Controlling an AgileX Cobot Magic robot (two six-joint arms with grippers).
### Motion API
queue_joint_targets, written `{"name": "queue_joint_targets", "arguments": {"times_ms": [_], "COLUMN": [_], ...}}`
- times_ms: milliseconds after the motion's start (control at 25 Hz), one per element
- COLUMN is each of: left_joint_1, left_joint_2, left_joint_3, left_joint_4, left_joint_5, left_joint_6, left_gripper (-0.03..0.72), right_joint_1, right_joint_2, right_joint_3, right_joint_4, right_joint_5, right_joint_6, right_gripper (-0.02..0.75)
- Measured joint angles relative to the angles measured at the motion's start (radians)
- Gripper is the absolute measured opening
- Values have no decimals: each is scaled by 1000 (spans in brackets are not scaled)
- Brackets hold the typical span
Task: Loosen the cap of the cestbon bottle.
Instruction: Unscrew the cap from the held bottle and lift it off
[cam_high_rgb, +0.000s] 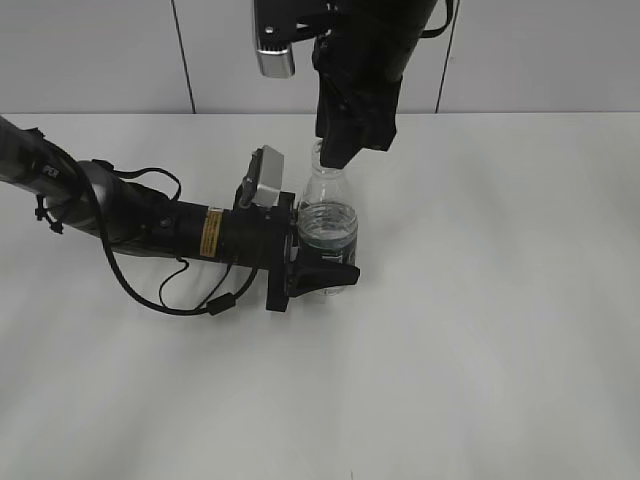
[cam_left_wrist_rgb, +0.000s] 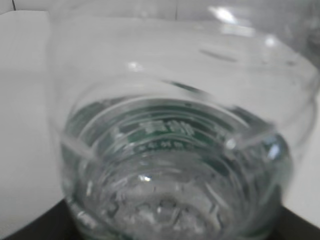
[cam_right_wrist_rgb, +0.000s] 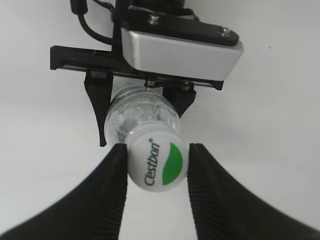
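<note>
Clear ribbed bottle (cam_high_rgb: 327, 228) upright at frame centre on white table (cam_high_rgb: 500, 300), left gripper (cam_high_rgb: 322, 262) clamped round its body, right gripper (cam_right_wrist_rgb: 157, 167) with ridged black fingers (cam_right_wrist_rgb: 112, 190) pinching round white cap (cam_right_wrist_rgb: 158, 162) with green mark

Bright, even light falls from above, leaving only soft, faint shadows on the white worktop (cam_high_rgb: 480, 330). The left wrist view is heavily blurred (the cestbon bottle (cam_left_wrist_rgb: 175, 150) sits too close), with glare spots on the plastic. The cap (cam_right_wrist_rgb: 158, 161) shows sharp, its print legible.
</note>
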Motion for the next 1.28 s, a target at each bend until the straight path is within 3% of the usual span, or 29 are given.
{"name": "queue_joint_targets", "arguments": {"times_ms": [320, 720, 1000, 1280], "left_joint_1": [0, 2, 3, 3], "left_joint_2": [0, 0, 0, 0], "left_joint_3": [0, 0, 0, 0], "left_joint_4": [1, 7, 27, 32], "left_joint_5": [-8, -13, -28, -30], "left_joint_6": [-1, -3, -1, -1], "left_gripper": [410, 410, 410, 410], "right_joint_1": [0, 0, 0, 0], "right_joint_2": [0, 0, 2, -10], "right_joint_3": [-1, -1, 3, 3], "right_joint_4": [0, 6, 14, 29], "right_joint_5": [0, 0, 0, 0], "right_joint_6": [-207, -226, -210, -144], "right_gripper": [276, 269, 496, 524]}}
